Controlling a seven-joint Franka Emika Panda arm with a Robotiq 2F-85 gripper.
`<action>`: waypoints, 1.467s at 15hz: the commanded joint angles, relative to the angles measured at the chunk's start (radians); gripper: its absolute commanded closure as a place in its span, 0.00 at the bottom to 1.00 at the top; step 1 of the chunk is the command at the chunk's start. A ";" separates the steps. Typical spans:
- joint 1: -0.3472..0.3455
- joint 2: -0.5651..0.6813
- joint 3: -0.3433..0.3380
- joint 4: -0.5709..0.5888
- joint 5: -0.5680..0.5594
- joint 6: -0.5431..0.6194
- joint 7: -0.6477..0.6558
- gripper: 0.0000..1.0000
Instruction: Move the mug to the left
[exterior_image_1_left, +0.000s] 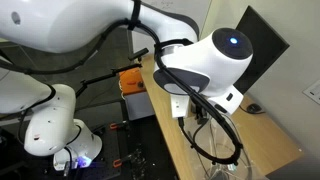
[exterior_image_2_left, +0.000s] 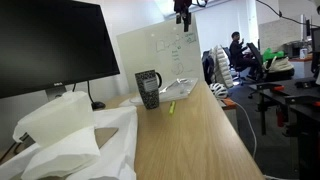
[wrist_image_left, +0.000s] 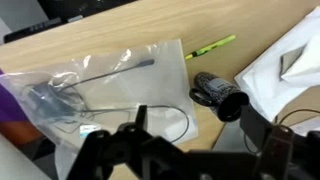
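My end effector (wrist_image_left: 197, 135) hangs high over the tabletop (exterior_image_2_left: 200, 140), fingers spread wide, holding nothing. The mug (exterior_image_2_left: 148, 88) stands upright far below, near the pen (exterior_image_2_left: 171, 107). In the wrist view it is a bit right of the middle, so I should go down that way.

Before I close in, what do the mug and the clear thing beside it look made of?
Mug: dark and opaque with a faint sheen at the rim. It looks like ceramic or hard plastic, but I can't tell which. Clear bag: thin, glossy, transparent plastic. It is wrinkled, and the wood desk shows through it.
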 joint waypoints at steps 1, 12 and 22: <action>-0.027 0.002 0.024 0.002 0.008 -0.003 -0.006 0.00; -0.032 0.075 0.122 0.003 -0.069 0.106 0.240 0.00; 0.024 0.346 0.244 0.101 -0.113 0.269 0.819 0.00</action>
